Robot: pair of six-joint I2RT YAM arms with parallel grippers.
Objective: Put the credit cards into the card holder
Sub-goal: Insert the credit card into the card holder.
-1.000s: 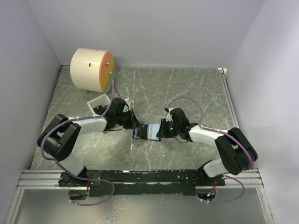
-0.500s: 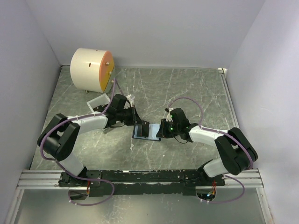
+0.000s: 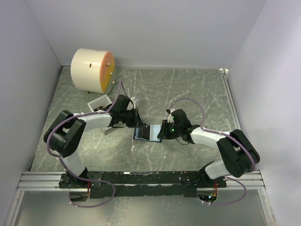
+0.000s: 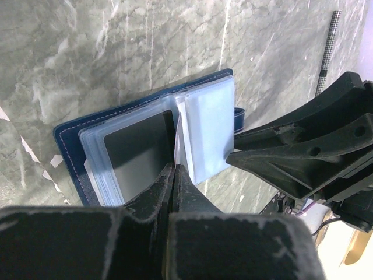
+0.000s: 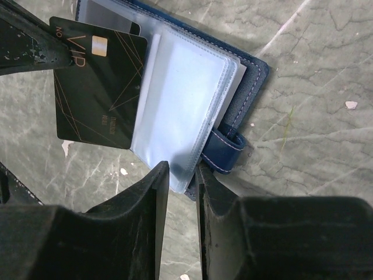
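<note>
Lying open on the bench, the card holder sits between both arms. Its left end effector is fully closed, pinching a corner of the dark credit card, which sits just outside a clear sleeve. The right end effector stands narrowly parted astride the sleeve edge; grip unconfirmed. Beyond: white tray, cream cylinder.
</note>
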